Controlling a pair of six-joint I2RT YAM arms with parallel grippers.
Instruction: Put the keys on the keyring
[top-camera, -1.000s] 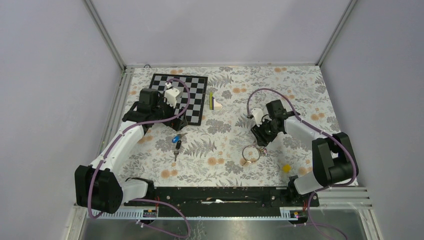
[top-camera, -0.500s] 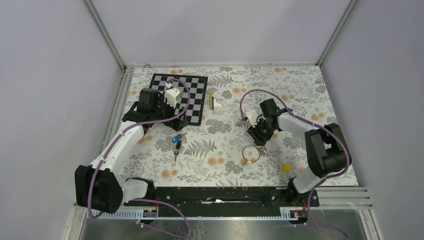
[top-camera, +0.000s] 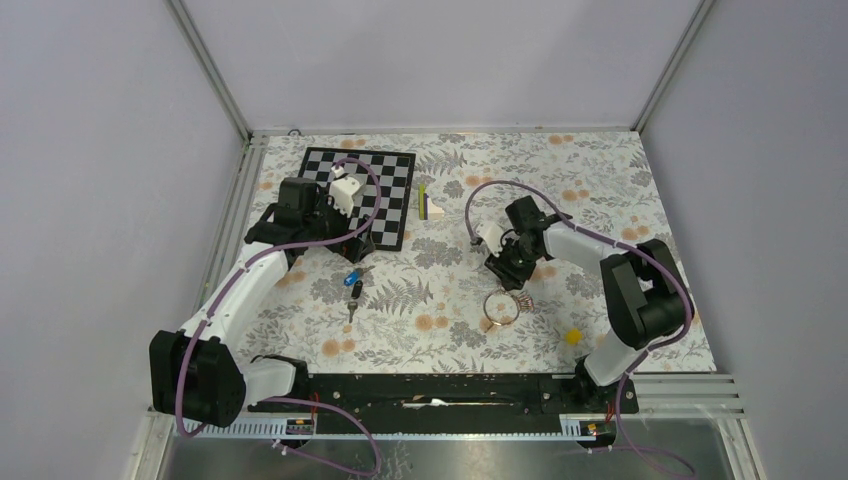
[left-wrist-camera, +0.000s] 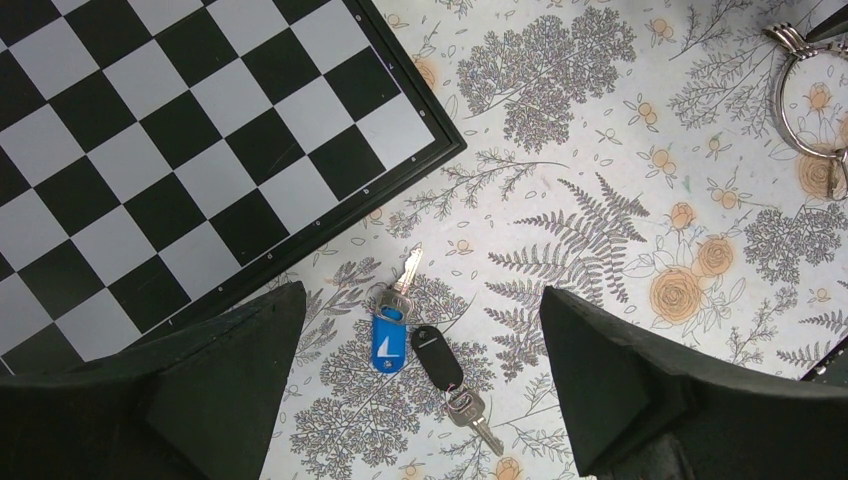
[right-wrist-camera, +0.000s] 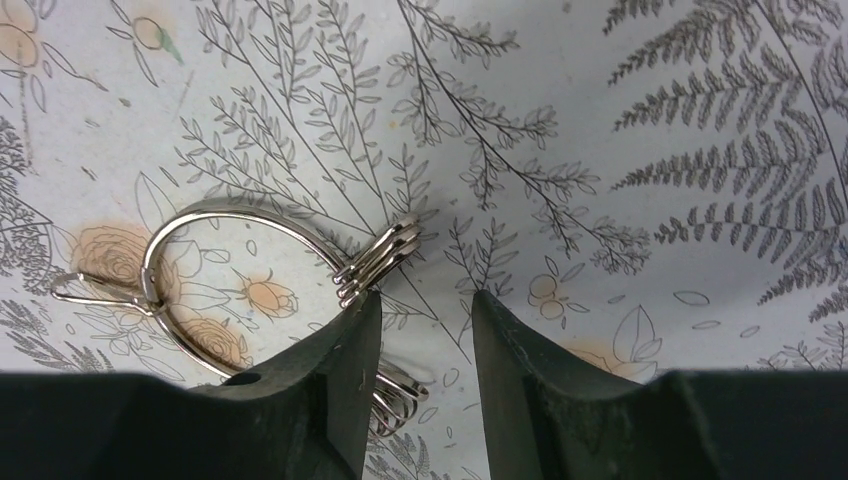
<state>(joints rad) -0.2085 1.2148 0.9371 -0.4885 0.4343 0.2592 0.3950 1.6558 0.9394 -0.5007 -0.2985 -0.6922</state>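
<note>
Chessboard (top-camera: 360, 190) comes first, at the far left. Our left gripper (left-wrist-camera: 420, 293) hangs over its near corner with its fingers spread as wide as they go, and it holds nothing. The keys (top-camera: 353, 285) lie on the flowery cloth (top-camera: 440, 300) right under it, between the two fingers in the left wrist view. The blue key (left-wrist-camera: 388, 335) and the black key (left-wrist-camera: 437, 355) touch each other and make one short line that runs from far to near (a little slanted). We think the left arm should pick them up. It is much nearer, and only the board's edge is close by.

Well apart to the right, the keyring (right-wrist-camera: 240, 207) lies flat on the cloth. The right gripper (right-wrist-camera: 422, 300) is low over it. Its fingers are partly spread with bare cloth between them, pinching nothing. The ring's fan (right-wrist-camera: 385, 255) of small metal bits sits just past the tip of one finger, and the wire runs under that finger. We cannot tell if they touch. So we judge the ring is a bit to one side of the gap, and the gripper must shift that way before it can close on it. A yellow pom-pom (top-camera: 572, 336) lies near the ring on its right, out of the way.
</note>
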